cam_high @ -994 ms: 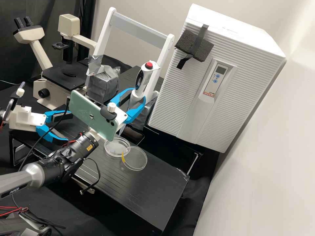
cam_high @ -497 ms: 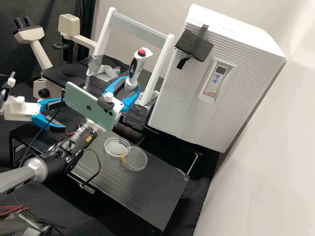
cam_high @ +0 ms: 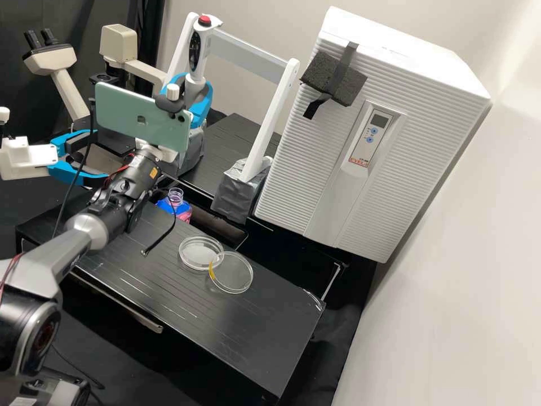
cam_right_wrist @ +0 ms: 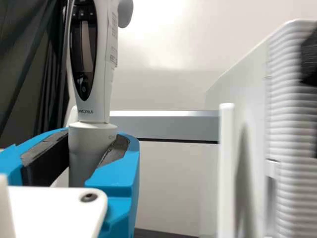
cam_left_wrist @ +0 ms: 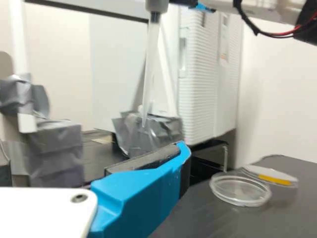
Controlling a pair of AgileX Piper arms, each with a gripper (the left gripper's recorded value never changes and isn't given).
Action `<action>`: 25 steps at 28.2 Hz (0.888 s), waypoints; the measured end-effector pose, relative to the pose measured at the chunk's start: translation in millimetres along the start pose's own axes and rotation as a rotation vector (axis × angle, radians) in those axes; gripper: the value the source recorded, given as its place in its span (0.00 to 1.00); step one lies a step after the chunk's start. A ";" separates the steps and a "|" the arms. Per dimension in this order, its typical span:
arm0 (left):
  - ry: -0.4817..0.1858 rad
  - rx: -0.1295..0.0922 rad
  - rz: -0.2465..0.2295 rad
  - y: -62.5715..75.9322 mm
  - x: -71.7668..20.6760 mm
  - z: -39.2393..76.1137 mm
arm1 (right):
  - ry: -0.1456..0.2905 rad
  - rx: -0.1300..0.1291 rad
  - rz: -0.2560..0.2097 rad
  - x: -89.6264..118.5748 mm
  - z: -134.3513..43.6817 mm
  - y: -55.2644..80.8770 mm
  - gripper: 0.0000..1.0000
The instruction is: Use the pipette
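Note:
My right gripper [cam_high: 189, 100] is shut on the lower body of a white pipette [cam_high: 196, 48] with a red button, held upright high above the bench's back left. Its fingers [cam_right_wrist: 116, 163] clamp the grey collar of the pipette [cam_right_wrist: 91, 64]. The clear pipette tip [cam_left_wrist: 149, 74] hangs down in the left wrist view. My left gripper [cam_high: 97, 159] stands open and empty at the far left, lower than the pipette. A small bottle of pink liquid [cam_high: 178, 204] stands behind the platform. Two clear petri dishes [cam_high: 200, 252] lie mid-platform, one [cam_high: 231, 272] with yellow tape.
A white frame stand [cam_high: 269, 107] with taped grey bases [cam_high: 236, 192] rises behind the black platform [cam_high: 248, 327]. A microscope [cam_high: 62, 73] stands at the back left. A large white ribbed appliance [cam_high: 383, 135] fills the right side.
The right arm has carried the pipette up and to the left, away from the stand's right post. The pink bottle has come into view. The left gripper rose a little.

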 end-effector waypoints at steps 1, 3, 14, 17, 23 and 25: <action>0.011 0.003 0.004 1.9 -0.7 -2.5 | -0.006 -0.006 -0.009 6.9 -0.5 -0.1 0.00; 0.037 0.011 0.024 8.9 -3.4 -8.7 | -0.018 -0.019 -0.027 20.4 -1.2 -0.6 0.00; 0.090 0.029 0.139 51.7 -9.4 -26.8 | -0.074 -0.077 -0.059 74.0 1.9 -4.7 0.00; 0.079 0.046 0.176 64.6 -6.5 -26.6 | -0.116 -0.048 -0.081 86.9 7.1 -9.3 0.00; 0.051 0.061 0.217 81.4 0.9 -24.3 | -0.172 -0.022 -0.129 101.7 17.1 -13.6 0.00; 0.040 0.072 0.220 83.9 2.4 -23.0 | -0.183 -0.020 -0.138 103.3 18.9 -13.4 0.00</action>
